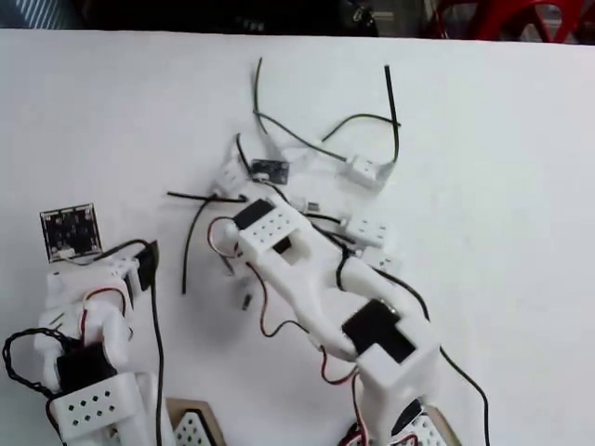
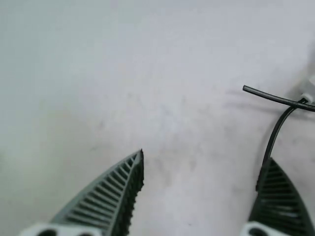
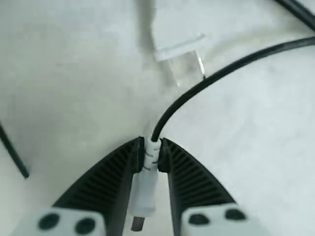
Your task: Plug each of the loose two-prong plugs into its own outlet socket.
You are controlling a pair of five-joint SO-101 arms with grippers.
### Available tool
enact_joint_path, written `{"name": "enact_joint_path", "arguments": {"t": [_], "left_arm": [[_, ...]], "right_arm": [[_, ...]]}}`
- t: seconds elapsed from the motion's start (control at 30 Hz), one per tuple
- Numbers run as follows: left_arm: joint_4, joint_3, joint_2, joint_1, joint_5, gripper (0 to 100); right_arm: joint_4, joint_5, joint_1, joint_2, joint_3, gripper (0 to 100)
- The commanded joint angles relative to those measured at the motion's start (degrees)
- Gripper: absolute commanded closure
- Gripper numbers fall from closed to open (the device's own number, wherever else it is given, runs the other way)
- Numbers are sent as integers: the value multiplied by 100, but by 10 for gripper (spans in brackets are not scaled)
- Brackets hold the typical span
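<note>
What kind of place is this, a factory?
More likely a small robotics lab or workbench: two white robot arms sit at a plain white table, with loose plugs on black cords and a small circuit board lying on it.

The white plug [image 3: 145, 189] pinched in the right gripper [image 3: 151, 147] is not cut off by the frame behind the jaws, so its rear end can be made out. Just ahead of that gripper a second plug [image 3: 174, 34] lies blurred, its body cropped at the edge.
</note>
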Motion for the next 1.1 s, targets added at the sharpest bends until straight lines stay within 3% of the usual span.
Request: {"name": "enact_joint_path", "arguments": {"t": [0.0,0.23,0.33,0.5,0.8,1.07], "left_arm": [[-149,-35,-75,-13,-44,645],[-149,-35,-75,-13,-44,645],[-149,-35,-75,-13,-44,645],[-149,-35,-75,-13,-44,645],[-149,-35,-75,-13,-44,645],[-149,-35,-75,-13,-44,645]], "right_arm": [[541,589,101,-919,-44,981],[998,2356,971,-1771,-35,981],[963,2558,1209,-1982,123,981],[673,3218,1103,-2316,677,981],[-532,5996,857,-2440,1916,981],[-1024,6198,822,-1613,1943,981]]}}
